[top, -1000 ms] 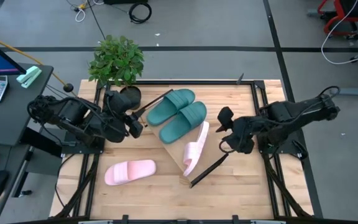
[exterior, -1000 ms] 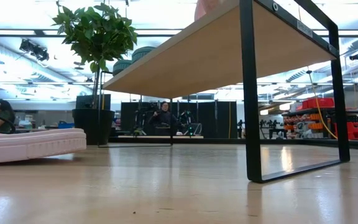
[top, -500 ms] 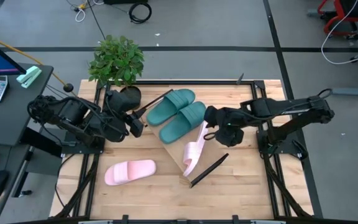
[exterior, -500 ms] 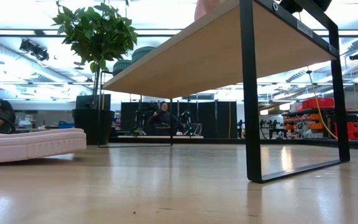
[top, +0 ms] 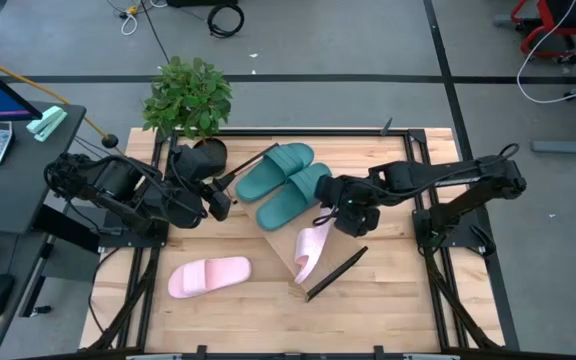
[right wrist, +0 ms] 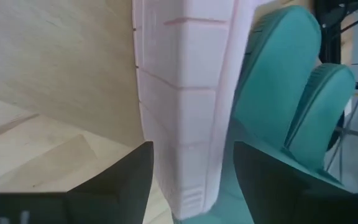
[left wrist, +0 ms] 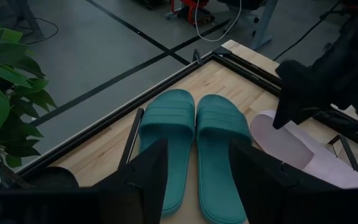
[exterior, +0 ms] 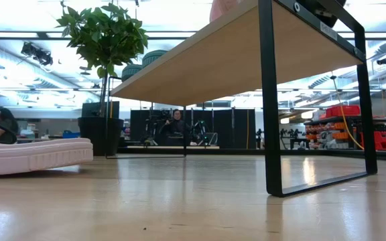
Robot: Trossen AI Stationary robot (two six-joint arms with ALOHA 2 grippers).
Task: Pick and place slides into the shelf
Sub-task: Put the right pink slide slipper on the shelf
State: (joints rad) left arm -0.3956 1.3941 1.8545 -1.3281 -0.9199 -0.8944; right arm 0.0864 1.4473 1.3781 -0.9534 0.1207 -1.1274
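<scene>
Two teal slides (top: 286, 184) flat side by side on the wooden shelf (top: 293, 282), one pink slide (top: 313, 248) on its edge on the shelf, other pink slide (top: 209, 276) flat on the table

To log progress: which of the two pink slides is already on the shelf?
The pink slide beside the teal pair lies on the shelf; the other pink slide lies on the tabletop.
</scene>
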